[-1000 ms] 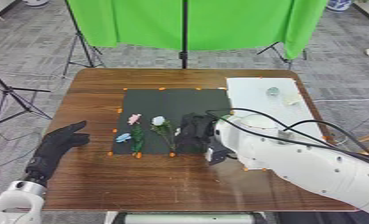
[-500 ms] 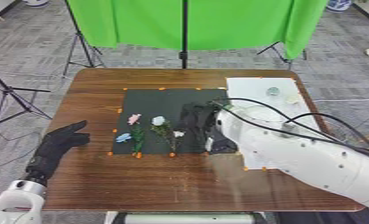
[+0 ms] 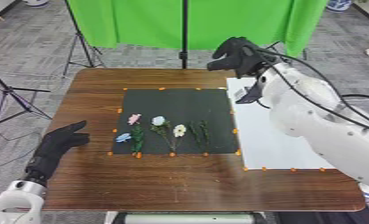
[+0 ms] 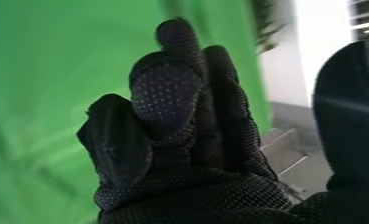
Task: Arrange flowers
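Right hand [image 3: 236,56] has swung off the mat [image 3: 163,102], now raised around the table's [image 3: 100,82] far edge – fingers loosely extended, thumb apart, nothing in it that I can see. Left hand [image 3: 61,138] sits beside the mat, relaxed and empty, probably out of the way to give the right arm room. On the mat: pink flower [image 3: 133,119], blue flower [image 3: 123,137], leafy stem [image 3: 138,139], pale flower [image 3: 158,120], cream flower [image 3: 180,130], two green stems [image 3: 204,132] – lower ends toward the near edge, spread sideways, likely so each can be grabbed alone. Orange marks [image 3: 172,155] look like placement guides. Lifting clear makes sense, low fingers could drag a stem
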You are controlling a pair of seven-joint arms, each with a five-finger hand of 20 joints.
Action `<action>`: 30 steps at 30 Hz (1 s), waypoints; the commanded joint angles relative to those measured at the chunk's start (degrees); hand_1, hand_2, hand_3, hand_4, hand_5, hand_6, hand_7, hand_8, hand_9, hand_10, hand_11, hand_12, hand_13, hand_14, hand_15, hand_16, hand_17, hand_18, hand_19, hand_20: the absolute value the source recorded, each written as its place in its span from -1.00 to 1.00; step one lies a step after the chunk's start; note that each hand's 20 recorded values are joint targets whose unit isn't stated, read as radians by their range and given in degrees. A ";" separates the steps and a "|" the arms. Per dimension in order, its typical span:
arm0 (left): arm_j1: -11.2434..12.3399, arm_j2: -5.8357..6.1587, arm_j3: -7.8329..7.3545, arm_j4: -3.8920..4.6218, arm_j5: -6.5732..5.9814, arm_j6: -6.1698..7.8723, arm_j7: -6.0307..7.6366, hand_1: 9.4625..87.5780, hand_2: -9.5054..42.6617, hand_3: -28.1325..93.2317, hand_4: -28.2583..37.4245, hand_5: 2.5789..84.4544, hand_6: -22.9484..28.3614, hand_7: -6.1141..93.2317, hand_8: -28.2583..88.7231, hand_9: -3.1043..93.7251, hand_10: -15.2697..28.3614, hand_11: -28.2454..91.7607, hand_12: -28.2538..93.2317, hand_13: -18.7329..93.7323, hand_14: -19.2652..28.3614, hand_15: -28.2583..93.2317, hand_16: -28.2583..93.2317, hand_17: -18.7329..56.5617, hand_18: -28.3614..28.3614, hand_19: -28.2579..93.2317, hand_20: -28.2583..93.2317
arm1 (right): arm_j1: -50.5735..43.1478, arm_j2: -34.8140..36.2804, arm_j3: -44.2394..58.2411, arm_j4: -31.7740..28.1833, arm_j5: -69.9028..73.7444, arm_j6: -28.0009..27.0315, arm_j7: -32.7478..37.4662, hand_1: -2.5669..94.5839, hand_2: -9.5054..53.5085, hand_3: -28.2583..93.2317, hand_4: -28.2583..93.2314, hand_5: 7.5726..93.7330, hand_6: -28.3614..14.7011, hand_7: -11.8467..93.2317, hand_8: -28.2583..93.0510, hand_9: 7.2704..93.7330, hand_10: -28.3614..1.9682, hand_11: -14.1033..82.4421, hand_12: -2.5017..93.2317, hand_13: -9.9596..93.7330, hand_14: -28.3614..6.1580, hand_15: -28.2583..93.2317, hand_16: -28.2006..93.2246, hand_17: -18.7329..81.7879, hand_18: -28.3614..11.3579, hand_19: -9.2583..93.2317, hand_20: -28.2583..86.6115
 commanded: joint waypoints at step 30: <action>0.46 -0.92 -0.12 -0.07 0.98 -0.82 -0.87 -0.62 0.08 0.53 -0.97 0.03 0.04 -0.70 -0.62 0.08 0.40 -0.21 -0.36 0.07 0.63 -0.25 -0.59 -0.24 0.45 -0.36 -0.31 | -5.67 0.49 -3.33 28.79 -6.57 -3.18 12.19 -0.27 -0.99 0.55 -0.76 -0.13 0.16 -0.55 -0.65 0.23 -0.42 -0.47 -0.52 0.69 0.11 0.57 0.00 0.42 -0.57 1.00 0.45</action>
